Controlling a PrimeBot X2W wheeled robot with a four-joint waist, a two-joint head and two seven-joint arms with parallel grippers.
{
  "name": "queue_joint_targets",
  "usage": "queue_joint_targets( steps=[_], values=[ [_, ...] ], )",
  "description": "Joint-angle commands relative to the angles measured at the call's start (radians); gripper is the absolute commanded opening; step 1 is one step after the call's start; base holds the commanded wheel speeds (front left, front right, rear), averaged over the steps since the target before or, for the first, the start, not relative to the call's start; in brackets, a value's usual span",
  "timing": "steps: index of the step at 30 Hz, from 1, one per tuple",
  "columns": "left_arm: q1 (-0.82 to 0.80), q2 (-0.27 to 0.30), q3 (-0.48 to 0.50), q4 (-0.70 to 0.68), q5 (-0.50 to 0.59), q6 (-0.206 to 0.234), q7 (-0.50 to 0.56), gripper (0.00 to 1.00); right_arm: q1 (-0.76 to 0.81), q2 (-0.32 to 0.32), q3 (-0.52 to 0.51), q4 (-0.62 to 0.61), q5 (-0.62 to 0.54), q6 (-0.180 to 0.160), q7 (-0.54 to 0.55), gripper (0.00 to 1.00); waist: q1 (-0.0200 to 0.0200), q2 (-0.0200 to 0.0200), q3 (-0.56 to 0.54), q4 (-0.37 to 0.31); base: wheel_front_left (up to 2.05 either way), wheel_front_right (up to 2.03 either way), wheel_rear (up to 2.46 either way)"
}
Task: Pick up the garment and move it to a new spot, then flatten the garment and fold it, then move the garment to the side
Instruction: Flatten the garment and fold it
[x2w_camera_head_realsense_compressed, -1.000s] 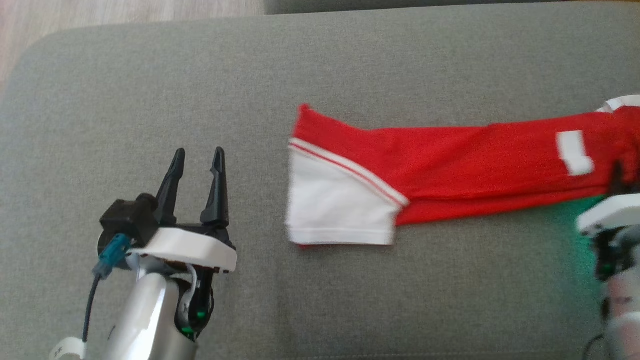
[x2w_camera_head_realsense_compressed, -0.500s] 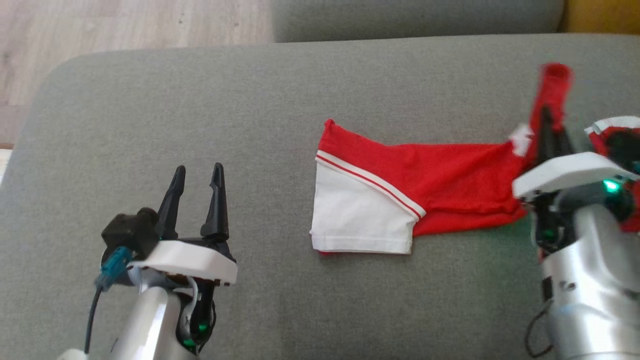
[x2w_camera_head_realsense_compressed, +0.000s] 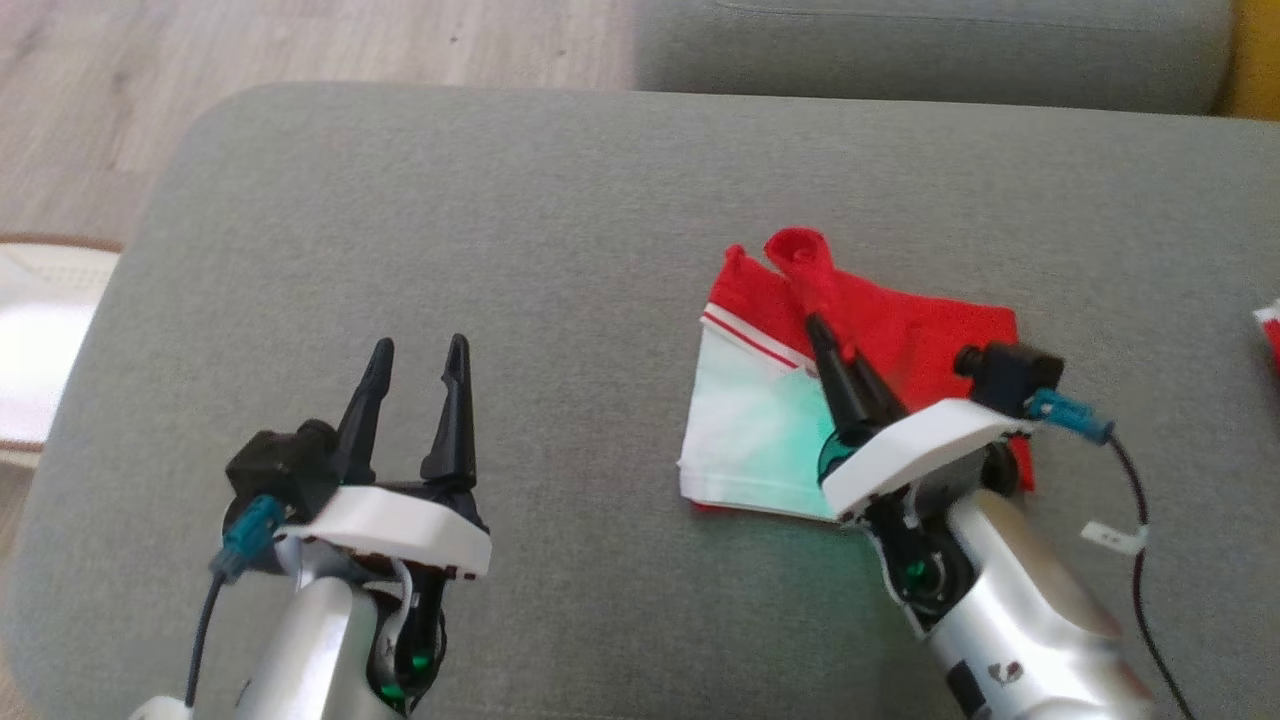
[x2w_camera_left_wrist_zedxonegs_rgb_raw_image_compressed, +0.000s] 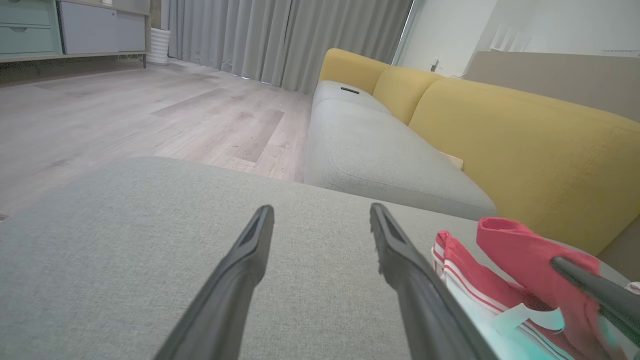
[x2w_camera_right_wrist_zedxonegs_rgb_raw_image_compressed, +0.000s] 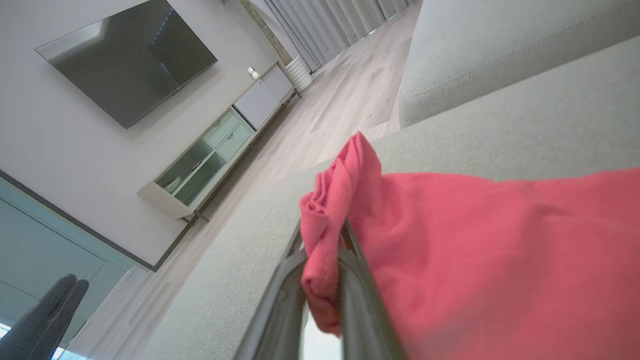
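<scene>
One tag (x2w_camera_head_realsense_compressed: 1112, 536), unreadable | right pincer (x2w_camera_head_realsense_compressed: 816, 328) pinches garment (x2w_camera_head_realsense_compressed: 930, 330) | left pincer (x2w_camera_head_realsense_compressed: 419, 345) spread

A grey sofa cushion (x2w_camera_head_realsense_compressed: 400, 200) bears a folded red-and-white garment (x2w_camera_head_realsense_compressed: 750, 435).

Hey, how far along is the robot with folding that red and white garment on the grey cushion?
Done so far: the garment lies partly folded on the cushion. In hand: the right gripper, jaws shut on a bunched red end, holds it over the white-panelled part, mid-fold. The left gripper hangs open, apart. Left: laying the fold down, then moving it aside.
</scene>
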Motion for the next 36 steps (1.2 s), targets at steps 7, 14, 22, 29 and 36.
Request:
queue_joint_targets(
  steps=[7, 14, 22, 29, 36],
  values=[
    [-0.03, 0.005, 0.015, -0.021, -0.009, 0.005, -0.012, 1.0, -0.118, 0.008, 0.155, 0.114, 0.111, 0.007, -0.109, 0.0, 0.0, 0.0, 0.021, 0.061, 0.0, 0.0, 0.0],
    [-0.029, 0.005, 0.01, -0.02, -0.012, 0.007, -0.012, 1.0, -0.167, 0.008, 0.289, 0.248, 0.212, 0.007, -0.148, 0.79, 0.0, 0.0, 0.029, 0.08, 0.0, 0.0, 0.0],
    [-0.031, 0.005, 0.022, -0.009, -0.004, 0.008, -0.012, 1.0, -0.18, 0.008, 0.533, 0.145, 0.372, 0.007, -0.124, 1.0, 0.0, 0.0, 0.019, 0.046, 0.0, 0.0, 0.0],
    [-0.026, 0.005, 0.048, -0.032, 0.001, 0.008, -0.012, 1.0, -0.274, 0.008, 0.517, 0.197, 0.347, 0.007, -0.163, 1.0, 0.0, 0.0, 0.004, -0.035, 0.0, 0.0, 0.0],
    [-0.029, 0.005, 0.069, -0.097, 0.0, 0.017, -0.012, 1.0, -0.293, -0.005, 0.166, 0.174, -0.064, 0.007, -0.167, 1.0, 0.0, 0.0, 0.006, -0.123, 0.0, 0.0, 0.0]
  ],
)
